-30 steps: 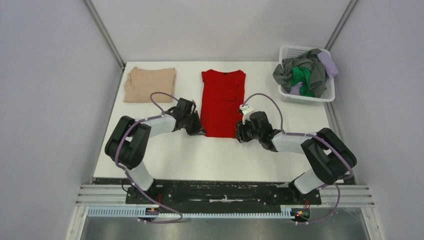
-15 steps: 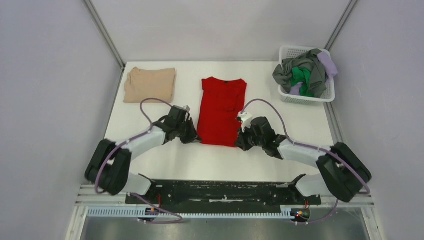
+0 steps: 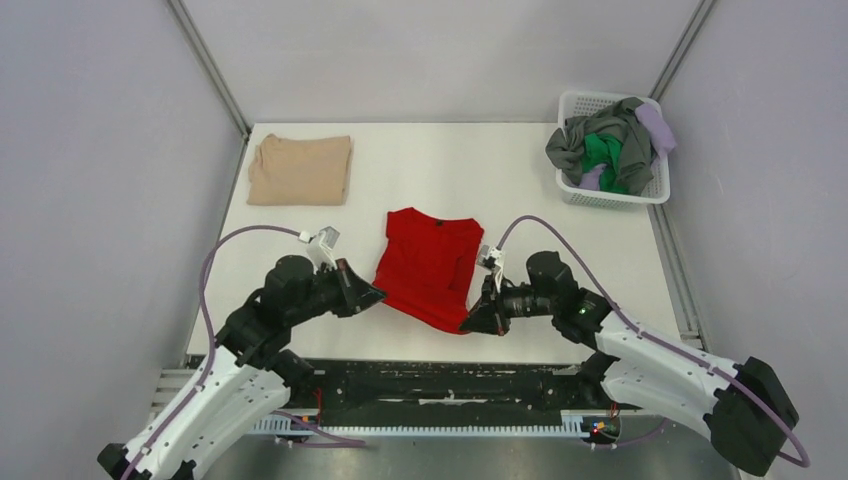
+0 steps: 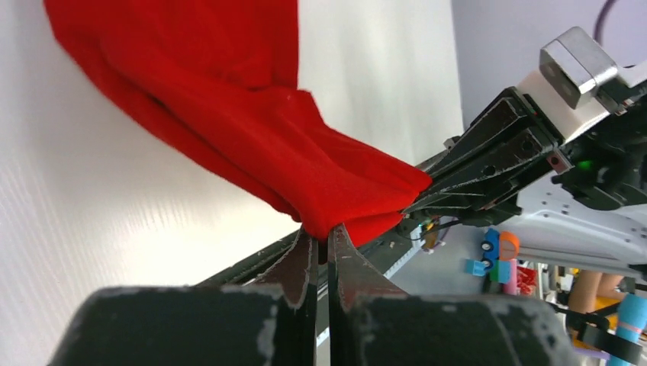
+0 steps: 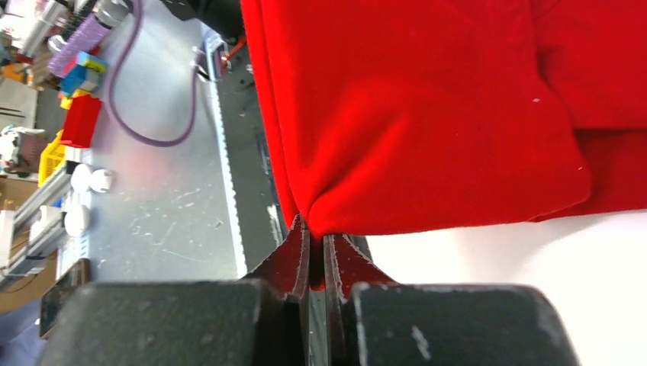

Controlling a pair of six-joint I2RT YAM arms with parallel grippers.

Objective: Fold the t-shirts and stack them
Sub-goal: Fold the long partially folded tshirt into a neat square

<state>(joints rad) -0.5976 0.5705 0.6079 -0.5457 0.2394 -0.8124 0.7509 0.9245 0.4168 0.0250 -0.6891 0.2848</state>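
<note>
White tabletop (image 3: pixel 560 200) between pale grey walls, arm bases along the near edge. Centre-front: large bright red cloth t-shirt (image 3: pixel 428 265), sides already folded in to a long band, collar end flat on the table toward the far side, hem end lifted off the surface close to the near edge. Left gripper (image 3: pixel 372 296) clamped tight on the left hem corner, nothing but cloth between the fingers; right gripper (image 3: pixel 470 324) likewise closed on the right hem corner. Confirmed from both wrist views: red fabric bunched right at the fingertips. Far left corner: folded beige cloth t-shirt (image 3: pixel 300 170), lying flat, well apart from the red one. Far right: white plastic mesh basket (image 3: pixel 655 190) holding crumpled grey, green and lavender shirts (image 3: pixel 605 145). Step judged in hand: end-over-end fold of the red shirt, hem toward collar. Next move likely calling for both arms carrying the hem up and away together, level, cloth taut between them, then laying hem on collar edge and releasing. Risk: uneven travel, skewed fold. After that, stacking onto the beige one.
</note>
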